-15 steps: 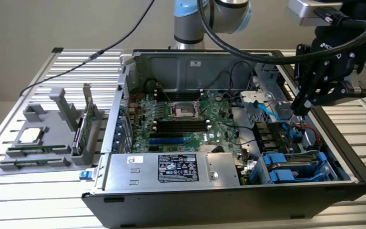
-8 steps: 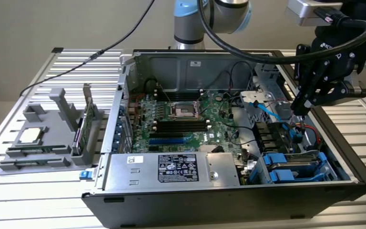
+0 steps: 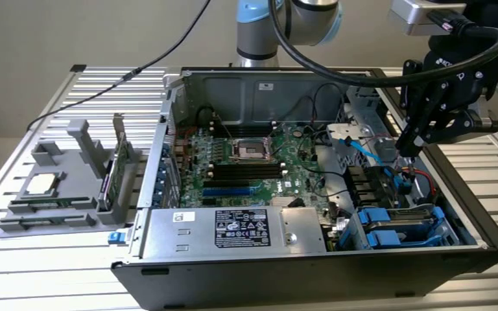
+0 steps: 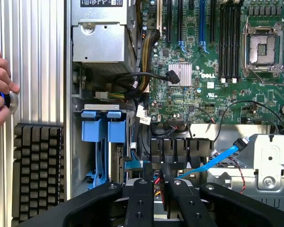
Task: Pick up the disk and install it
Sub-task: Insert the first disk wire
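Note:
The disk (image 3: pixel 402 225), silver-grey in a bright blue carrier, lies in the drive bay at the near corner of the open computer case (image 3: pixel 482 227), at the exterior view's right. Its blue carrier tabs (image 4: pixel 95 137) show in the wrist view, beside the case wall. My black gripper (image 3: pixel 407 150) hangs above the case, over the cables behind the bay and apart from the disk. Its fingers (image 4: pixel 142 189) stand a narrow gap apart; red and yellow wires show through the gap at the gripper (image 4: pixel 157 166).
A silver power supply (image 3: pixel 231 230) fills the case's near side beside the motherboard (image 3: pixel 240 162). A blue flat cable (image 4: pixel 217 158) runs past the fingers. A grey holder (image 3: pixel 59 207) with a small square chip stands outside. A person's hand (image 4: pixel 0 90) rests on the table.

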`<control>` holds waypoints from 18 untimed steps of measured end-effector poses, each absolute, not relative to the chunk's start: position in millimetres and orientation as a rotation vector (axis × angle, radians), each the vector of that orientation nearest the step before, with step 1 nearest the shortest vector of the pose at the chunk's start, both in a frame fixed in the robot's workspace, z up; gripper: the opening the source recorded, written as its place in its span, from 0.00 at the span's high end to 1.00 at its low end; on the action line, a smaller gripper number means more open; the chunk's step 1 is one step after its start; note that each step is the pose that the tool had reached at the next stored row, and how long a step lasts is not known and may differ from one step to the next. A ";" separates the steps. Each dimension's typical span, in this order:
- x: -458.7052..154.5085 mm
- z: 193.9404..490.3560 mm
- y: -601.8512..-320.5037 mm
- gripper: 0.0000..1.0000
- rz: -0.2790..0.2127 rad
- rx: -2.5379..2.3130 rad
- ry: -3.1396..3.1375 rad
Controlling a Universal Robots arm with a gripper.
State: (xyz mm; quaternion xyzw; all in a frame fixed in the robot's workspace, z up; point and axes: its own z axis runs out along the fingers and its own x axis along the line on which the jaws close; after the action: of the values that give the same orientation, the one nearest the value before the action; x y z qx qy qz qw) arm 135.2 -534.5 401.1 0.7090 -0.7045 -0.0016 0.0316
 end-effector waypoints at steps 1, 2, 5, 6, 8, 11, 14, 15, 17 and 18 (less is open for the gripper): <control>135.2 401.1 -534.5 0.80 -0.005 2.184 -2.170; 135.2 401.1 -534.5 0.78 -0.005 2.184 -2.170; 135.3 401.1 -534.5 0.66 -0.005 2.184 -2.170; 135.2 401.1 -534.5 0.66 -0.005 2.184 -2.170; 135.5 401.1 -534.5 0.60 -0.005 2.184 -2.170; 138.3 401.1 -534.0 0.60 -0.006 2.180 -2.173; 141.5 401.1 -532.9 0.60 -0.008 2.170 -2.181; 143.4 401.1 -532.5 0.60 -0.008 2.169 -2.182; 148.1 400.9 -531.7 0.60 -0.009 2.168 -2.182; 150.4 400.8 -531.5 0.60 -0.009 2.168 -2.182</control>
State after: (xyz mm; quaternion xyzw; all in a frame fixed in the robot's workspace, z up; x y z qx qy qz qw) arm 150.4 -531.5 400.8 0.7046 -0.7089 -0.0030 0.0328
